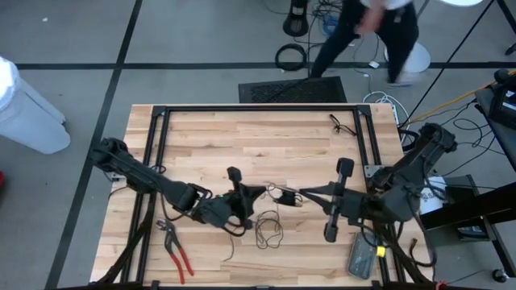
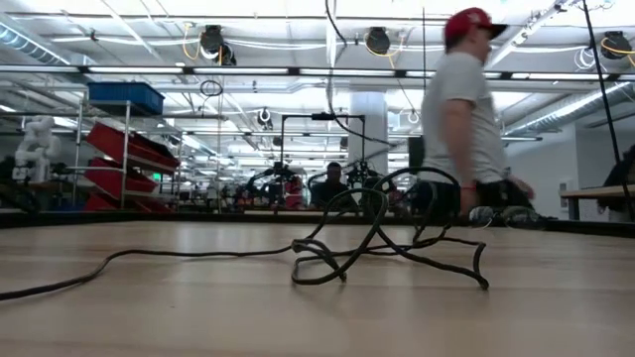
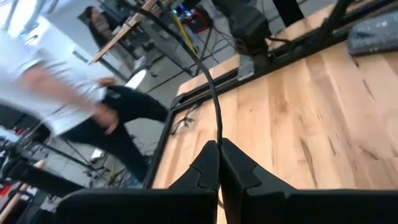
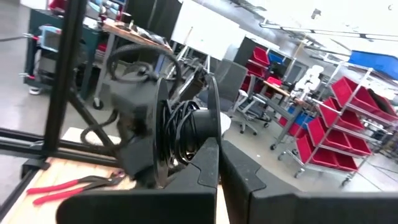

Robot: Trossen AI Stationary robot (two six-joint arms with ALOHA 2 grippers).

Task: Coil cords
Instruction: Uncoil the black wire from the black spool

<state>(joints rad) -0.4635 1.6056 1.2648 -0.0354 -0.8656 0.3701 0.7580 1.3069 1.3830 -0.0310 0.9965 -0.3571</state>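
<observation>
Seen from above, both arms reach in toward the middle of the wooden counter point(image 1: 242, 137), the left arm from the left edge and the right arm from the right. The left hand point(image 1: 260, 192) sits near the counter's centre with its two fingers point(image 3: 208, 168) pressed together, clamped on a thin black cord point(image 1: 284, 196) that rises out from between the fingertips in the left wrist view. The right hand point(image 1: 305, 192) points left toward it, just beside that same cord, and its fingers point(image 4: 208, 165) are also pressed together; in the right wrist view a dark bundle of cord hangs right in front of the fingertips, but whether they pinch it cannot be told. From between the two hands the cord runs toward the near side and lies in loose loops point(image 1: 269, 231) on the wood; the low view shows these loops point(image 2: 387, 243) as a slack tangle with one long strand trailing off to the left. A second small black cord point(image 1: 342, 125) lies far back on the right, well apart from the hands. Red-handled pliers point(image 1: 176, 248) lie near the left front corner, and a grey flat device point(image 1: 363, 256) rests near the right front. Beyond the far edge a person point(image 2: 461, 119) in a red cap and grey shirt is on the floor behind the counter.
</observation>
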